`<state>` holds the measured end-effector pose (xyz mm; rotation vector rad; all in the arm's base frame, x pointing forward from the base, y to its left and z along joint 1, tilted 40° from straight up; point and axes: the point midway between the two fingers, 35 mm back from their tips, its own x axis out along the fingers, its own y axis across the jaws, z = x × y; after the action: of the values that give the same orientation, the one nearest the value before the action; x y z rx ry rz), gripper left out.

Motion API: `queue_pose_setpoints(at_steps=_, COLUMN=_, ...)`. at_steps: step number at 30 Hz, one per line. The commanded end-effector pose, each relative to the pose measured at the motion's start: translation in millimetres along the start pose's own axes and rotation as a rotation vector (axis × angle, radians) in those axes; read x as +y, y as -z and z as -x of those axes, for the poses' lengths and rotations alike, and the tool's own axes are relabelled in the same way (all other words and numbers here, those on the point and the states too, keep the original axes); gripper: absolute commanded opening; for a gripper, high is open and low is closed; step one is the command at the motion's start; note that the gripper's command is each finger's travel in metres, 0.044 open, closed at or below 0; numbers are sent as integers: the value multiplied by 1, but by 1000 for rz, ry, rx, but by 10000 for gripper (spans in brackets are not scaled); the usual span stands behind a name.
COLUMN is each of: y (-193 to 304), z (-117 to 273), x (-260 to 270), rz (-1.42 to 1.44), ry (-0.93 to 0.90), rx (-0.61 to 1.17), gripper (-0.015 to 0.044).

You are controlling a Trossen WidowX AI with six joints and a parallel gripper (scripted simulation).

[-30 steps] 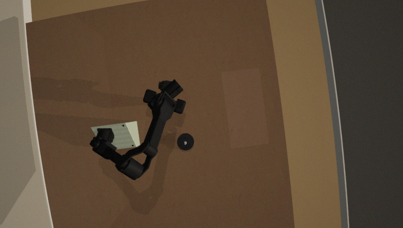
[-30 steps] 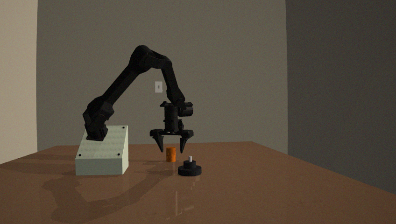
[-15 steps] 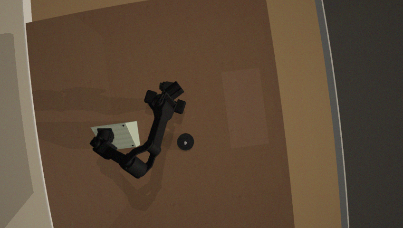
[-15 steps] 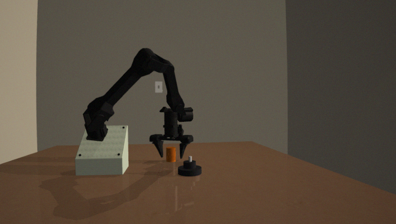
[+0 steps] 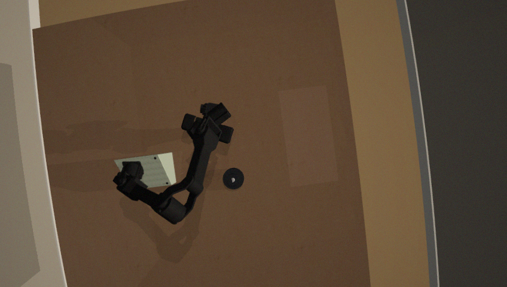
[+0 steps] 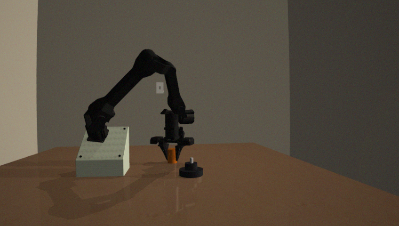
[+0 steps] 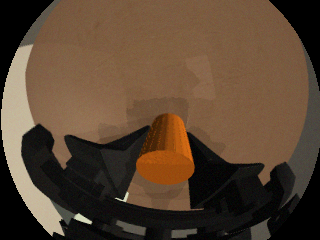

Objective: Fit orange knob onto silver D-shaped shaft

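Note:
The orange knob stands upright on the table, its plain top facing the wrist camera. Its underside and hole are hidden, and the arm hides it in the top view. My gripper points down and is shut on the knob, one finger against each side. The round black pedestal stands apart, to the right of the knob and nearer the exterior camera. Its silver shaft stands upright and bare; the direction of its flat side is hard to make out.
The arm's base sits on a pale green sloped block at the left. A faint lighter rectangle lies on the brown table top to the right of the pedestal. The arm's shadow falls across the table.

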<state>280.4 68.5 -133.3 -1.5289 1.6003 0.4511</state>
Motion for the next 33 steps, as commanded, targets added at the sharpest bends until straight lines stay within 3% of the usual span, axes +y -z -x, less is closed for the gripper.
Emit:
queue_pose_setpoints(at_steps=1, y=0, z=-1, x=0, rz=3, ry=1, rx=2, gripper=138)
queue_pose_setpoints(at_steps=7, y=-1, z=6, x=-1, rz=3, ry=1, rx=0, gripper=0)
queue_pose_setpoints(at_steps=33, y=-9, z=85, x=-4, rz=5, ry=-2, rx=-7, gripper=0)
